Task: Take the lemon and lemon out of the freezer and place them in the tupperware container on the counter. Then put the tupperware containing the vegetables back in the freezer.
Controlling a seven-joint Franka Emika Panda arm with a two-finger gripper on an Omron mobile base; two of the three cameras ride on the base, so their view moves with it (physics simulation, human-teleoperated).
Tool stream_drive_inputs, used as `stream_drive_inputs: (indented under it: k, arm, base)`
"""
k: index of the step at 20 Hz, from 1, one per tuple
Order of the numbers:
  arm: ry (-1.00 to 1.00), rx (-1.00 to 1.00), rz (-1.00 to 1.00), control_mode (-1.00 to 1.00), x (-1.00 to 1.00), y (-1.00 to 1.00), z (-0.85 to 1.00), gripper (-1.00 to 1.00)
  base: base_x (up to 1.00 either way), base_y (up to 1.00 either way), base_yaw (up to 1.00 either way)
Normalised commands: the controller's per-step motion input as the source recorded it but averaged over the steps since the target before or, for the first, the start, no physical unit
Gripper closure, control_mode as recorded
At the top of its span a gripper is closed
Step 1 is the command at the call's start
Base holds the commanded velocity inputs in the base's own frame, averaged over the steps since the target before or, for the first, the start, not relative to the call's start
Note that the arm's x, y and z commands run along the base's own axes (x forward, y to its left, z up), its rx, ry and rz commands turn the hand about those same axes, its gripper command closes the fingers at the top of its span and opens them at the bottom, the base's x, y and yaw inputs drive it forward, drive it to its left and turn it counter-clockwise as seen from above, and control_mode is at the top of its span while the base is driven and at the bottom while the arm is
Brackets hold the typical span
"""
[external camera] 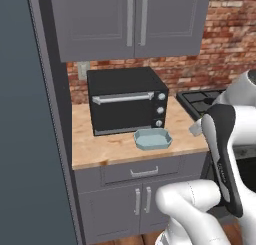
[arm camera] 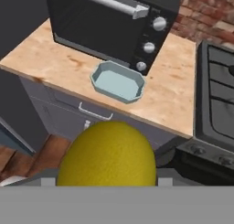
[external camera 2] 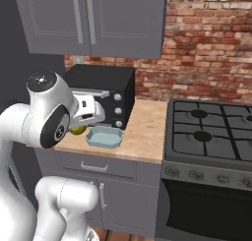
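An olive-yellow lemon (arm camera: 107, 157) sits between my fingertips, and my gripper (arm camera: 107, 181) is shut on it. From the right base view the lemon (external camera 2: 77, 131) peeks out under the hand, just left of the tupperware container (external camera 2: 104, 136) and above the counter's front edge. The pale blue container (arm camera: 118, 82) lies empty on the tan counter (arm camera: 55, 63), in front of the microwave, ahead of and below the lemon. The container (external camera: 153, 138) also shows in the left base view. The freezer's dark slate panel (external camera: 22, 119) rises at the far left. The second lemon is out of view.
A black microwave (external camera: 126, 99) stands at the back of the counter, right behind the container. Grey wall cupboards (external camera: 130, 21) hang above it. A gas stove (external camera 2: 211, 132) adjoins the counter on the right. Below are a drawer (external camera: 142, 171) and cabinet doors.
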Motion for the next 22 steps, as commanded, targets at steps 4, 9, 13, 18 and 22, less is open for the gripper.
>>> stream_drive_inputs:
  k: [4, 9, 13, 18, 22]
  arm:
    - [0.16, 0.0, 0.07, -1.0, 0.77, 0.02, -0.35, 1.0]
    - [0.14, 0.0, 0.0, -1.0, 0.67, 0.05, -0.33, 1.0]
    - [0.02, 0.0, 0.0, -1.0, 0.49, 0.06, -0.53, 1.0]
    - [0.0, 0.0, 0.0, -1.0, 0.52, 0.12, -0.62, 1.0]
    - [0.02, 0.0, 0.0, -1.0, 0.53, 0.11, -0.46, 1.0]
  base:
    - [0.0, 0.0, 0.0]
    - [0.0, 0.0, 0.0]
    - [0.0, 0.0, 0.0]
    - [0.0, 0.0, 0.0]
    - [0.0, 0.0, 0.0]
